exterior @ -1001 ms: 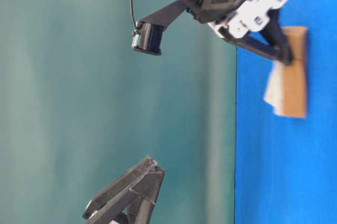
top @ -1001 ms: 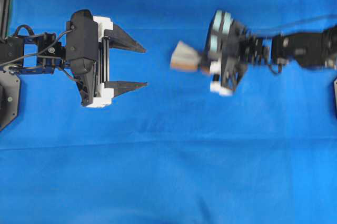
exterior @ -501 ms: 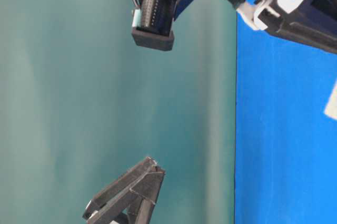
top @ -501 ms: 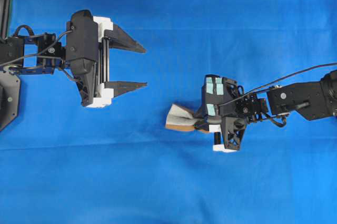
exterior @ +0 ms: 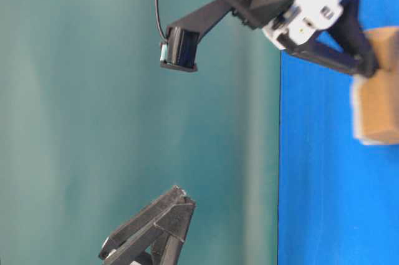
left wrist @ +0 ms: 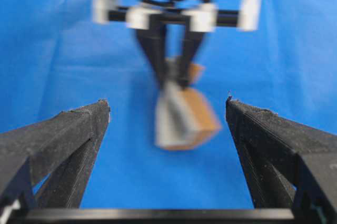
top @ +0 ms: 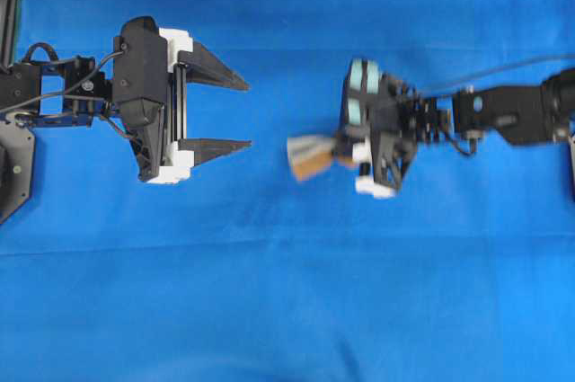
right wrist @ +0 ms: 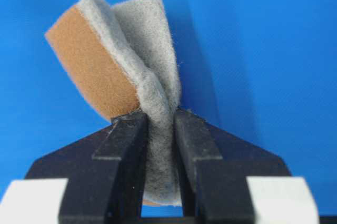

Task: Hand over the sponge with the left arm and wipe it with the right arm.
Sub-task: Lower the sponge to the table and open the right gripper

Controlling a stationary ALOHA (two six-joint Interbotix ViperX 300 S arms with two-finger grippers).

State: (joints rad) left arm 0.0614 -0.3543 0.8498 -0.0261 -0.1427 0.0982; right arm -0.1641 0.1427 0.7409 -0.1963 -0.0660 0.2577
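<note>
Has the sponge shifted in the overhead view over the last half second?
Yes. The sponge, pinched in the right gripper, moved toward the top of the overhead view, now level with the stationary left gripper's lower finger.

The left arm point(top: 63, 94), at the left of the overhead frame, is black and jointed, with loose black cables and a plain black housing. White blocks sit at the base of its pincer point(top: 235, 112), whose two fingers are black and pointed. The right arm point(top: 503, 114), at the right, is black too, with pale teal patches on the housing, white finger mounts, and a thin cable trailing from it.
</note>
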